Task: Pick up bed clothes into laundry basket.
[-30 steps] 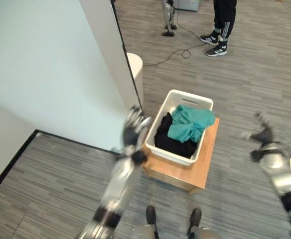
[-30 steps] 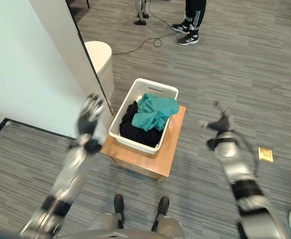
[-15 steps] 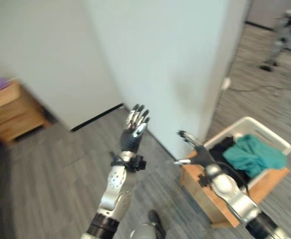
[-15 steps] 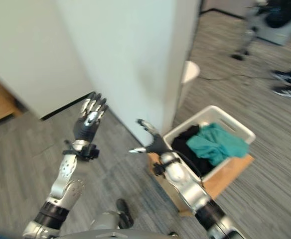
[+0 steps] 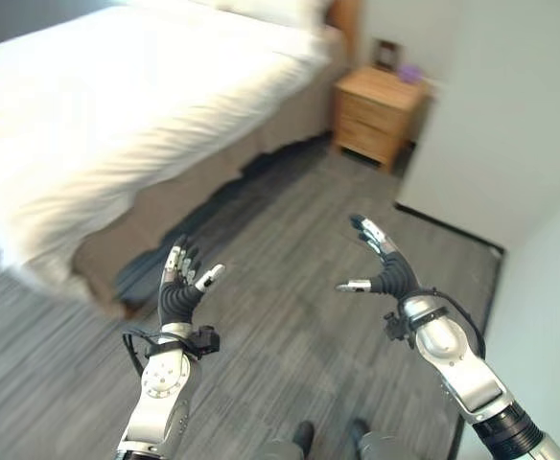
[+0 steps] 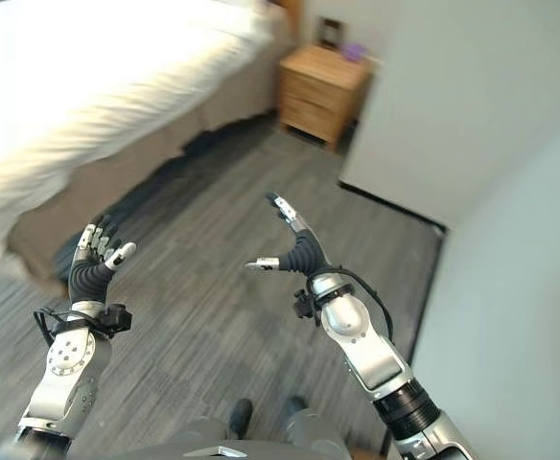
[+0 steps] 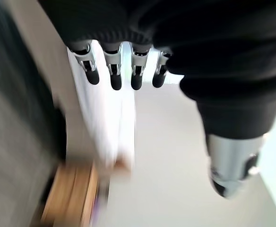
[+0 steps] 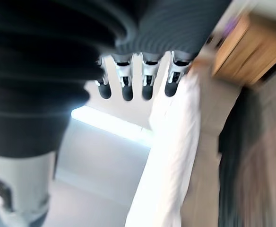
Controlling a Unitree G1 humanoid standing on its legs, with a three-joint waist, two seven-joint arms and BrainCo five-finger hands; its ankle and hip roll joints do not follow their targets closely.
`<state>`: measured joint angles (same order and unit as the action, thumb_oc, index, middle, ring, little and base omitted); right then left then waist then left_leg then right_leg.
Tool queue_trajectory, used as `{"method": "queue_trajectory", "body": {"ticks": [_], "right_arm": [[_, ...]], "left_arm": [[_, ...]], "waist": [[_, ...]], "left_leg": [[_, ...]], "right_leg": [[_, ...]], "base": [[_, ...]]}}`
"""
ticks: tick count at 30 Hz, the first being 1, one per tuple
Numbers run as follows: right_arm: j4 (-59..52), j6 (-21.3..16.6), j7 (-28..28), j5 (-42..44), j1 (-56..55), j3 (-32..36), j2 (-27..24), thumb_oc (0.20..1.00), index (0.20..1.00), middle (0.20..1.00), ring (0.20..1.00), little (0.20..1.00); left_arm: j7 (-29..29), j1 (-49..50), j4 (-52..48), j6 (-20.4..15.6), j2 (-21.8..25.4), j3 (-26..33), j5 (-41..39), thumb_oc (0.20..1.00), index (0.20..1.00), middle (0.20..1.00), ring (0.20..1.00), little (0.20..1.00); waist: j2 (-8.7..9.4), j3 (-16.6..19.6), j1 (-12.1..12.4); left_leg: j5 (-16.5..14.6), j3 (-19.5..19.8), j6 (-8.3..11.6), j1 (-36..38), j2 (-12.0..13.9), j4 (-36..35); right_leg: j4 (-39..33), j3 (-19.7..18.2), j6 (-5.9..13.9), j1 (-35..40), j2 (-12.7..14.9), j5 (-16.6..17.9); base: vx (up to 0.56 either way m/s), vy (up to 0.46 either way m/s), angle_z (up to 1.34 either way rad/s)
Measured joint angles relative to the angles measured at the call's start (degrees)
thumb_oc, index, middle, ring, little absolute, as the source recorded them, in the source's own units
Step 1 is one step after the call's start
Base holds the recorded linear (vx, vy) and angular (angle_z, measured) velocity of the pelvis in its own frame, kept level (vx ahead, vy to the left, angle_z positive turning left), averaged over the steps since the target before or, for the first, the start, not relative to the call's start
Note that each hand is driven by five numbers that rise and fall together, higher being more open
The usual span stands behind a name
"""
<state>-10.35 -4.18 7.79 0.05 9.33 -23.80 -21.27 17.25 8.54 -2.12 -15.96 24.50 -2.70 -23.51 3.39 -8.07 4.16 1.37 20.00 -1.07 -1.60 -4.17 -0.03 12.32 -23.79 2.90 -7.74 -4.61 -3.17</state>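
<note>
Both hands are raised in front of the robot over a grey wood-grain floor (image 5: 290,316), and both are empty. The left hand (image 5: 178,287) is held upright with its fingers straight and slightly spread, thumb angled out to the side; its own wrist view shows the fingers (image 7: 112,71) in an even, uncurled row with nothing between them and the thumb. The right hand (image 5: 384,270) is likewise open, fingers reaching up and forward and the thumb pointing across toward the left hand; in the right wrist view its fingertips (image 8: 147,87) hang loose in a row, gripping nothing. The two hands are well apart from each other and touch nothing.

Beyond them, to the left and farther away, stands a bed (image 5: 107,115) covered in white bedding (image 6: 88,86) that drapes over its near edge above a tan base. On the floor along the foot and side of the bed lies a dark shape (image 5: 213,206) (whether it is clothing or only shade cannot be told). A small wooden nightstand (image 5: 376,120) stands beside the head of the bed, against a pale wall (image 5: 510,125) that runs along the right side of the room.
</note>
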Motion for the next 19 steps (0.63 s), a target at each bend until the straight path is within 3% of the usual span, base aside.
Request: {"method": "queue_trajectory", "body": {"ticks": [1,2,4,5,6,7,8,9,10,11,12,13,14,15,16,17,19], "right_arm": [[0.05,-0.13,0.16,0.04,0.51,-0.32,-0.02,1.0,1.0,1.0,1.0,1.0],[0.57,-0.13,0.32,0.04,2.24,-1.2,-0.11,1.0,1.0,1.0,1.0,1.0],[2.64,-0.08,0.52,0.03,3.49,-1.49,-0.72,1.0,1.0,1.0,1.0,1.0],[3.81,0.18,0.47,0.01,3.01,-1.53,-0.77,1.0,1.0,1.0,1.0,1.0],[3.91,0.12,0.59,-0.01,2.43,-1.57,-1.39,1.0,1.0,1.0,1.0,1.0],[4.05,0.2,0.74,-0.08,2.46,-1.54,-1.86,1.0,1.0,1.0,1.0,1.0],[4.02,0.2,0.9,-0.09,2.85,-1.71,-1.9,1.0,1.0,1.0,1.0,1.0],[4.01,0.24,1.05,-0.09,3.18,-1.37,-2.04,1.0,1.0,1.0,1.0,1.0],[3.36,0.47,1.32,-0.07,3.65,0.12,-1.89,1.0,1.0,1.0,1.0,1.0],[2.66,0.5,1.46,-0.01,3.34,1.48,-2.59,1.0,1.0,1.0,1.0,1.0],[1.88,0.51,1.43,0.0,2.16,2.77,-2.75,1.0,1.0,1.0,1.0,1.0],[1.41,0.5,1.35,-0.02,1.73,3.65,-2.91,1.0,1.0,1.0,1.0,1.0],[0.58,0.31,0.99,-0.02,0.75,6.35,-2.99,1.0,1.0,1.0,1.0,1.0],[0.53,0.42,1.05,0.0,-0.48,7.85,-2.5,1.0,1.0,1.0,1.0,1.0],[1.92,0.47,0.7,0.01,-0.98,8.48,-1.38,1.0,1.0,1.0,1.0,1.0],[2.77,0.47,0.51,0.0,-0.85,7.68,-0.88,1.0,1.0,1.0,1.0,1.0],[3.13,0.45,0.33,0.0,-1.86,6.73,-0.21,1.0,1.0,1.0,1.0,1.0]], "left_arm": [[0.16,1.22,-0.58,-0.03,0.13,0.5,0.04,1.0,1.0,1.0,1.0,1.0],[0.61,2.74,-1.54,-0.03,0.01,2.21,0.03,1.0,1.0,1.0,1.0,1.0],[0.99,2.82,-1.58,0.22,-0.93,3.03,0.08,1.0,1.0,1.0,1.0,1.0],[1.41,3.57,-2.19,0.23,-2.64,3.37,0.07,1.0,1.0,1.0,1.0,1.0],[1.52,3.36,-2.8,0.01,-3.45,3.53,0.14,1.0,1.0,1.0,1.0,1.0],[1.39,2.72,-2.65,-0.12,-3.04,3.44,0.2,1.0,1.0,1.0,1.0,1.0],[1.11,2.39,-2.52,-0.12,-2.13,3.53,0.16,1.0,1.0,1.0,1.0,1.0],[0.66,2.0,-2.49,-0.12,-1.52,3.6,0.14,1.0,1.0,1.0,1.0,1.0],[-0.26,2.79,-2.49,0.02,-1.51,3.73,0.08,1.0,1.0,1.0,1.0,1.0],[-1.81,1.53,-2.07,0.4,-1.72,3.68,0.09,1.0,1.0,1.0,1.0,1.0],[-2.9,1.43,-2.15,0.47,-2.07,3.73,0.11,1.0,1.0,1.0,1.0,1.0],[-3.33,1.25,-2.36,0.61,-2.31,3.55,0.24,1.0,1.0,1.0,1.0,1.0],[-4.69,0.44,-2.77,1.92,-1.94,3.41,1.93,1.0,1.0,1.0,1.0,1.0],[-5.04,-0.86,-3.05,2.4,-1.72,3.13,2.34,1.0,1.0,1.0,1.0,1.0],[-5.03,-2.0,-4.14,2.44,-1.18,3.09,2.4,1.0,1.0,1.0,1.0,1.0],[-4.98,-2.18,-4.18,2.51,-0.96,3.04,2.61,1.0,1.0,1.0,1.0,1.0],[-4.99,-3.13,-4.19,2.78,0.46,2.77,3.99,1.0,1.0,1.0,1.0,1.0]], "waist": [[-0.34,0.0,0.95],[-0.72,-0.52,2.09],[-1.96,-1.33,2.41],[-2.46,-2.14,2.86],[-1.61,-2.71,1.01],[-0.46,-3.59,-0.48],[0.69,-4.15,-1.47],[1.33,-4.3,-1.88],[1.7,-4.55,-1.39],[1.43,-4.68,-3.11],[0.08,-4.21,-5.79],[-1.24,-3.7,-5.79],[-3.83,-3.63,-6.11],[-4.18,-3.59,-6.34],[-3.41,-3.6,-5.37],[-3.76,-3.72,-5.78],[-3.47,-3.73,-5.74]], "left_leg": [[0.05,-0.07,0.67,-0.27,1.38,-0.4],[0.51,-1.47,2.4,-0.84,3.25,-1.24],[1.52,-5.49,4.15,-1.4,6.67,-2.2],[1.39,-10.72,4.16,-1.49,8.37,-1.95],[0.58,-18.62,4.87,-1.84,9.47,-1.36],[-0.65,-33.02,5.09,-2.17,11.22,-1.6],[-1.12,-45.76,5.58,-2.73,13.11,-0.29],[-1.3,-52.07,5.77,-3.22,15.11,3.61],[-2.33,-49.15,7.3,-2.9,15.83,12.27],[-3.25,-48.29,8.63,-0.52,16.17,17.25],[-3.41,-54.04,8.92,5.09,17.64,11.37],[-2.61,-51.69,8.5,7.24,16.18,4.98],[-1.06,-49.34,6.92,8.52,14.71,-1.77],[-0.76,-48.53,6.1,9.39,13.6,-4.32],[-0.18,-46.01,4.26,8.75,11.31,-5.28],[-0.4,-43.97,3.37,8.21,10.7,-5.24],[-0.18,-42.03,1.89,7.51,9.44,-5.22]], "right_leg": [[-2.11,2.02,-0.33,0.36,-0.05,0.74],[-5.35,6.9,-0.46,1.08,0.52,2.41],[-9.44,12.16,-2.4,3.63,0.23,4.33],[-12.96,16.65,-3.37,7.56,0.91,5.3],[-14.96,19.22,-4.22,9.33,1.81,5.72],[-15.59,25.6,-4.65,10.2,3.63,5.78],[-15.69,29.39,-5.68,10.17,4.84,5.99],[-15.65,31.39,-5.72,9.8,5.74,6.01],[-15.68,33.15,-5.75,9.3,7.95,5.98],[-17.01,38.81,-5.56,11.78,10.1,5.97],[-17.23,44.64,-5.42,14.92,10.4,6.06],[-16.61,44.84,-5.15,15.1,10.5,6.24],[-14.76,47.46,-4.63,14.91,10.78,6.21],[-13.45,48.87,-3.78,14.6,11.53,5.98],[-6.37,49.07,-1.69,11.58,14.9,4.93],[1.35,47.39,0.42,7.54,17.21,2.59],[7.34,42.64,3.77,2.55,18.96,-0.4]], "base": [[-0.02,-0.311,1.26],[0.01,-0.167,0.97],[-0.16,-0.1,1.35],[-0.4,-0.136,1.61],[-0.4,-0.128,2.01],[-0.36,-0.136,1.92],[-0.28,-0.095,1.82],[-0.22,-0.08,1.49],[-0.13,0.054,1.64],[-0.09,0.216,2.2],[-0.08,0.305,2.04],[-0.08,0.295,1.79],[-0.08,0.191,1.23],[-0.11,0.171,1.34],[-0.21,0.086,1.13],[-0.19,0.05,1.02],[-0.14,0.042,0.8]]}}
